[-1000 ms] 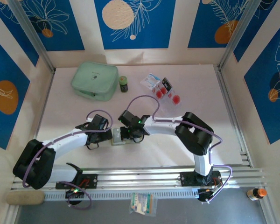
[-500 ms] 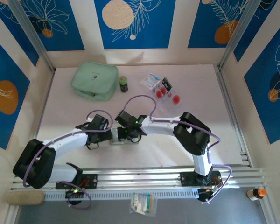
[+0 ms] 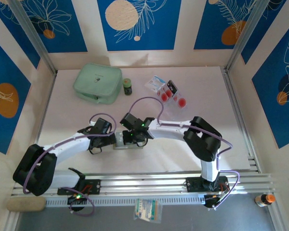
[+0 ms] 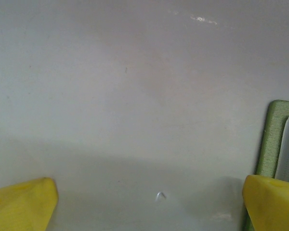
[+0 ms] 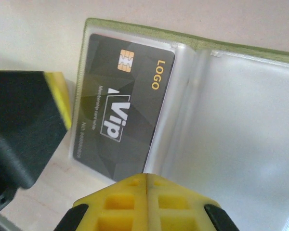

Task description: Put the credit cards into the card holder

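Holder (image 5: 135,30), open: black card (image 5: 123,110) sleeved at its 9 o'clock. Right claw (image 5: 147,180) pressed together; left claw (image 4: 145,202) spread.

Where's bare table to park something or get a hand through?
Free: far right, between the credit cards and the right rail; left strip between the mint zip pouch and the left arm. Crowded: centre, where it meets the right arm over the card holder; far row of pouch, small green jar, sachet, cards.
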`<move>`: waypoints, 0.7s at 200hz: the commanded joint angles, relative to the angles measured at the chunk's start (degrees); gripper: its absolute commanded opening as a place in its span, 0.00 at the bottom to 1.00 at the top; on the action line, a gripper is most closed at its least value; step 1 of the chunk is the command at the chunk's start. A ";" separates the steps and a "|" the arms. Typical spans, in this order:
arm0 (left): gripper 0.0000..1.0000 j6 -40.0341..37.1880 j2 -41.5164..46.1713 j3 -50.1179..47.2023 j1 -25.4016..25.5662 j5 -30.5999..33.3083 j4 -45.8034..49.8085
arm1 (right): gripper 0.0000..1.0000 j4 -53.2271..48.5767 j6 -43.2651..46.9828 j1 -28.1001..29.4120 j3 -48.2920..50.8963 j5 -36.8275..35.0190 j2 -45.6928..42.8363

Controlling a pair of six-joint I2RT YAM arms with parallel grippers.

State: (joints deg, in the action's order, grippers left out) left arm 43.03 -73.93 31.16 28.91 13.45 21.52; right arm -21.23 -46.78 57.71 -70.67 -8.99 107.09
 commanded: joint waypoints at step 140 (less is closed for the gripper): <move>1.00 -2.51 0.79 7.72 -0.87 -6.76 1.74 | 0.46 -8.50 7.72 -12.12 9.31 -1.45 -15.76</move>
State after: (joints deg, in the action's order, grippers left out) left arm 41.50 -73.38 36.71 28.82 8.54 22.33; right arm -29.65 -41.67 45.65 -60.51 -13.26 90.32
